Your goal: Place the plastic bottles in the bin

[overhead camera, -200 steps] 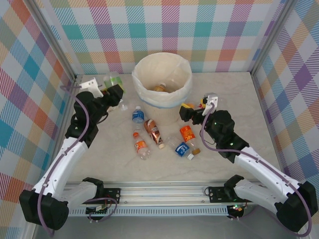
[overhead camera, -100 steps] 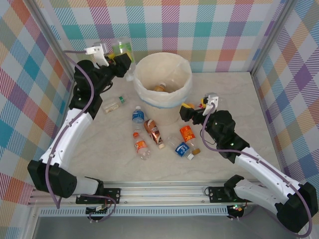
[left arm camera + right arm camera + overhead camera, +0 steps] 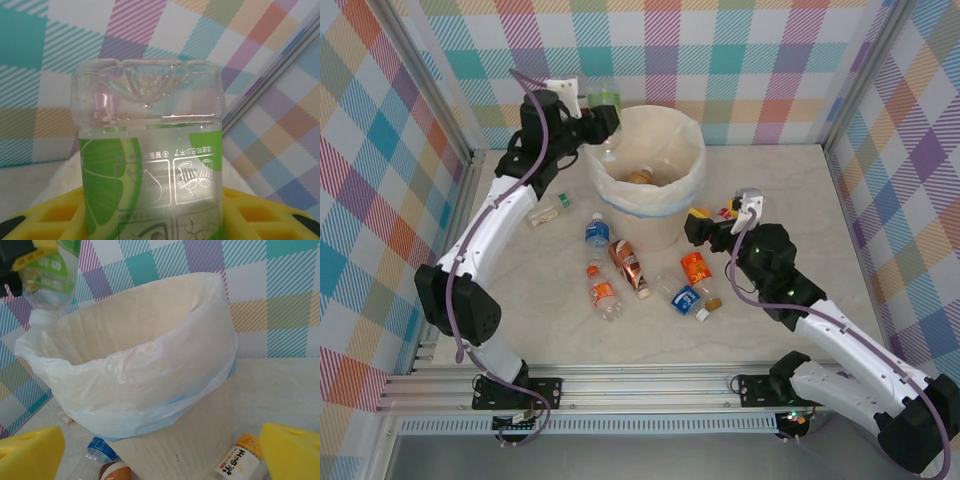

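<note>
My left gripper [image 3: 600,115] is shut on a clear bottle with a green label [image 3: 608,103], cap down, high over the left rim of the cream-white bin [image 3: 692,170]. In the left wrist view the green bottle [image 3: 150,150] stands between the yellow pads [image 3: 45,215]. The right wrist view has that bottle [image 3: 47,275] at the upper left, over the bag-lined bin [image 3: 150,365]. One orange bottle [image 3: 640,177] lies inside the bin. My right gripper [image 3: 705,222] is open beside the bin's front right, with its fingers [image 3: 30,455] wide apart and nothing between them.
Several bottles lie on the table in front of the bin: blue-labelled [image 3: 596,233], brown [image 3: 629,264], orange [image 3: 696,268] and another orange [image 3: 603,293]. A small one [image 3: 548,210] lies to the left. A yellow-capped bottle [image 3: 240,457] lies by my right gripper. Checked walls enclose the table.
My left arm has carried the green bottle right from high above the back left of the table, up over the bin's left rim. The right arm has hardly moved.
</note>
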